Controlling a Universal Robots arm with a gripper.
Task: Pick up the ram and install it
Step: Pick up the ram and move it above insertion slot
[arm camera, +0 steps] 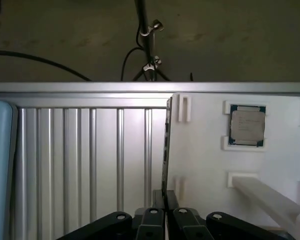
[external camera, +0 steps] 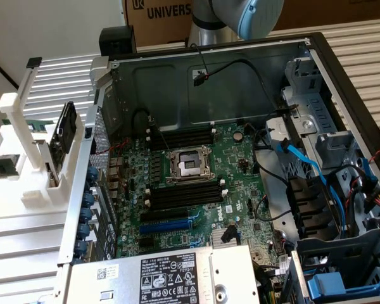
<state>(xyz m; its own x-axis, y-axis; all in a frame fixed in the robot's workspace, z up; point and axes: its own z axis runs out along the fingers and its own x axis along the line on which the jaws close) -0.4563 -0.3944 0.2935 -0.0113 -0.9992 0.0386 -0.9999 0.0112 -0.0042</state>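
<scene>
The ram [arm camera: 165, 150] shows edge-on in the wrist view as a thin dark strip held in my gripper, out of the notches of a white holder [arm camera: 205, 170]. My gripper [arm camera: 165, 222] sits at the ram's near end, its two black fingers [arm camera: 151, 220] drawn in against either side of the strip. In the exterior view the open computer case lies on its side. The motherboard [external camera: 240, 158] faces up, with black memory slots [external camera: 180, 136] above the processor socket [external camera: 189, 164] and more of them [external camera: 183, 193] below it.
A processor chip [arm camera: 247, 126] rests in a pocket of the white holder beside the ram. Ribbed metal table [arm camera: 90, 160] lies on the other side. A white rack [external camera: 25, 158] stands at the exterior view's left of the case. Cables and drive bays [external camera: 329, 190] crowd the case's right.
</scene>
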